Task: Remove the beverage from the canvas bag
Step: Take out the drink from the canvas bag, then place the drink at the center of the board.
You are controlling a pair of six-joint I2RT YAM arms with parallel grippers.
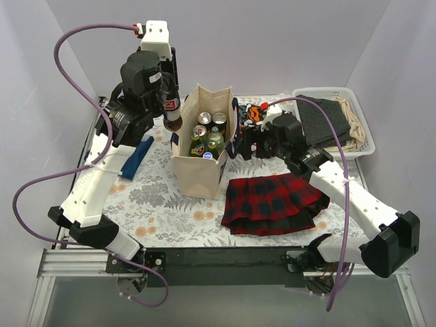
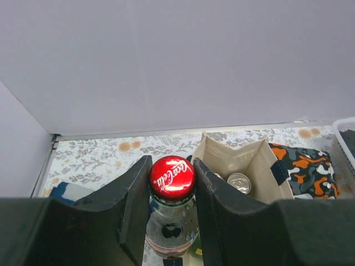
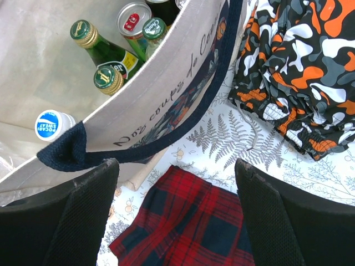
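Observation:
A glass cola bottle (image 1: 172,117) with a red cap (image 2: 172,177) hangs in the air just left of the canvas bag (image 1: 201,167), held by its neck. My left gripper (image 1: 169,101) is shut on that neck, one finger on each side of the cap. The cream bag with navy handles stands upright and open. Inside it are green bottles (image 3: 91,39), cans (image 3: 133,19) and a white-capped bottle (image 3: 51,124). Raised beside the bag's right wall (image 3: 127,100), my right gripper (image 3: 175,166) stands open and holds nothing.
A red plaid skirt (image 1: 272,201) lies right of the bag, under my right gripper. Camouflage cloth (image 1: 253,112) lies behind it. A white basket (image 1: 320,90) with folded clothes stands at the back right. A blue item (image 1: 138,155) lies left of the bag.

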